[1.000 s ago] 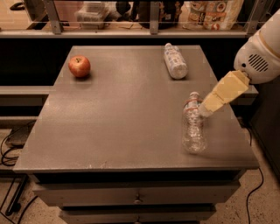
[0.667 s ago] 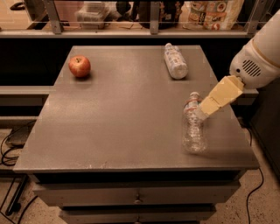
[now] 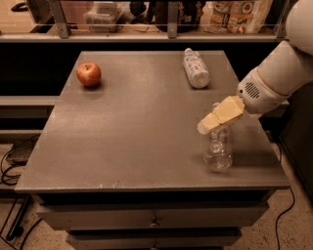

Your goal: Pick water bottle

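The water bottle is a clear ribbed plastic bottle lying on its side near the table's front right corner. Its neck is hidden behind my gripper, but its cap shows just past it. My gripper, cream-coloured, reaches in from the right on a white arm and sits at the top of the bottle, covering its neck. Whether it touches the bottle does not show.
A bottle wrapped in a white label lies on its side at the back right of the grey table. A red apple sits at the back left. A shelf with packages runs behind the table. Cables lie on the floor at left.
My gripper has moved left and down, from beside the bottle's top to over its neck. The bottle, apple and labelled bottle have not moved.
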